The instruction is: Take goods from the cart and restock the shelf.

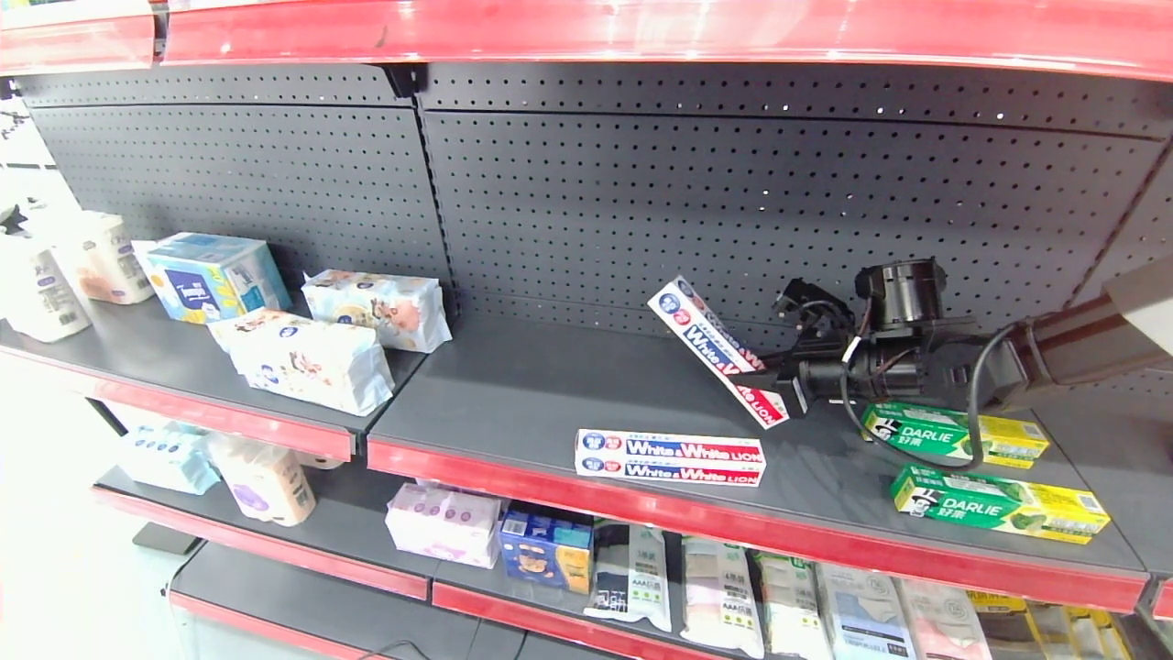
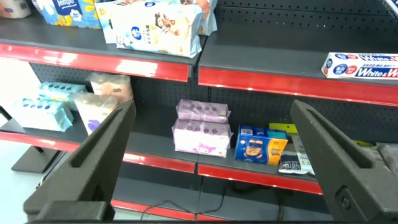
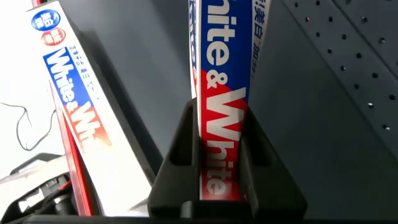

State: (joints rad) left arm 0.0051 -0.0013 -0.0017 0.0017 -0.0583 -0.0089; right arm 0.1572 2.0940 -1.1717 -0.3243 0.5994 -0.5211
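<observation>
White toothpaste box [image 1: 719, 353], tilted, clamped in right fingers [image 3: 177, 155]; left fingers [image 2: 93, 155] spread apart.

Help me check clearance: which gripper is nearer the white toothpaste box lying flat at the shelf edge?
Right. The right gripper is just behind the box; the left gripper hangs out front, lower.

Our right jaws clamp the end of a long red, white and blue cardboard toothpaste box [image 3: 224, 93]. A second matching box [image 3: 68, 112] lies along the dark grey metal shelf's [image 3: 140, 81] red front edge.
</observation>
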